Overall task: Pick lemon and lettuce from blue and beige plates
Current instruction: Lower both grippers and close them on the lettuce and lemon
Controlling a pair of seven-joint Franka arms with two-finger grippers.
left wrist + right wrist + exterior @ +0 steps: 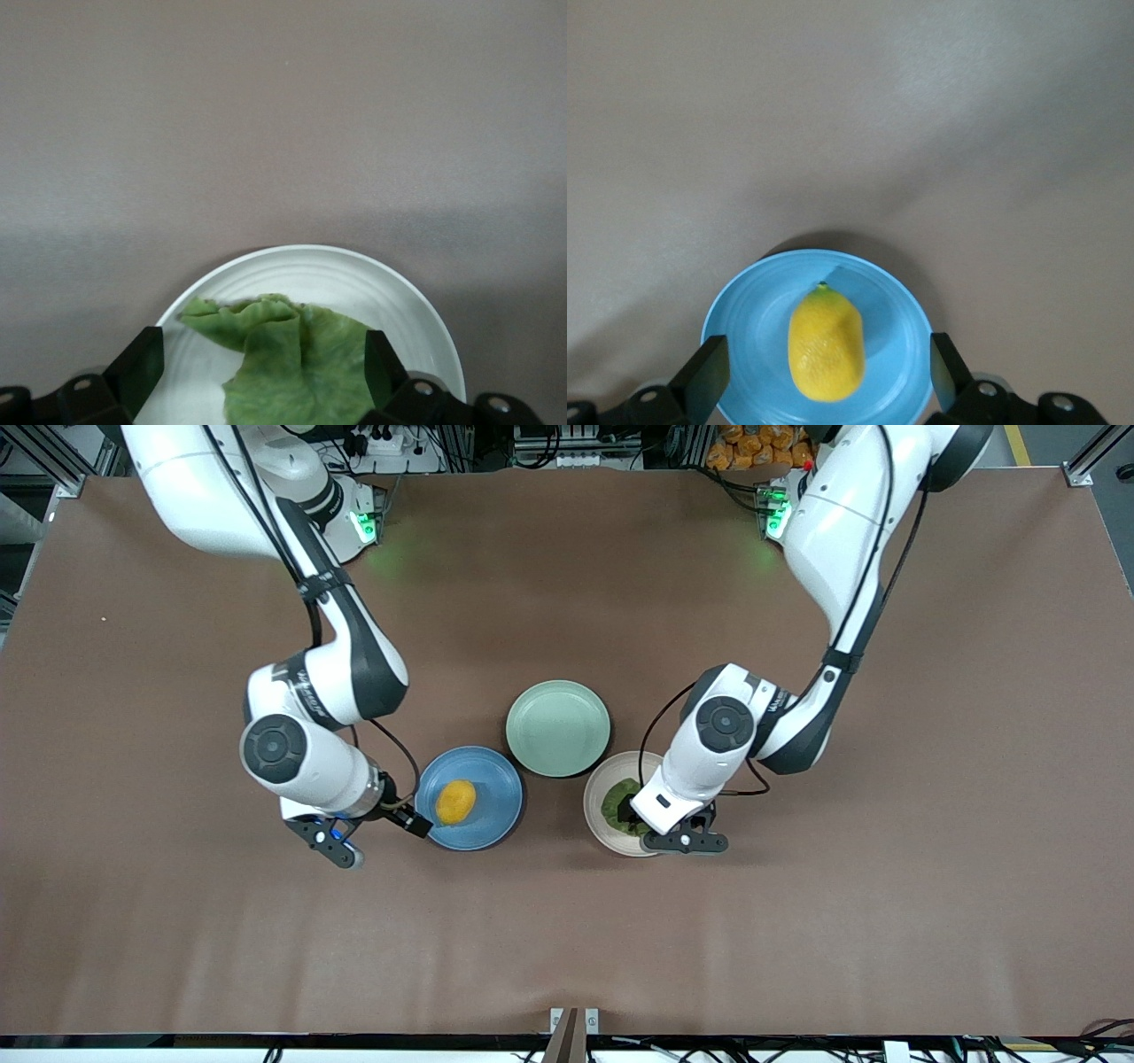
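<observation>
The yellow lemon [455, 802] [826, 345] lies in the middle of the blue plate [496, 779] [744, 336]. My right gripper [341, 849] [829, 361] hangs open over that plate's edge toward the right arm's end of the table, and the lemon shows between its fingers without touching them. The green lettuce [618, 797] [292, 363] lies wrinkled on the beige plate [592, 808] [310, 266]. My left gripper [682, 837] [262, 361] is open just above it, with one finger [137, 363] on either side of the leaf and nothing gripped. The left hand hides part of the plate in the front view.
An empty mint-green plate [558, 728] sits between the two other plates, farther from the front camera. The brown table [567, 939] stretches bare around the plates toward the front edge.
</observation>
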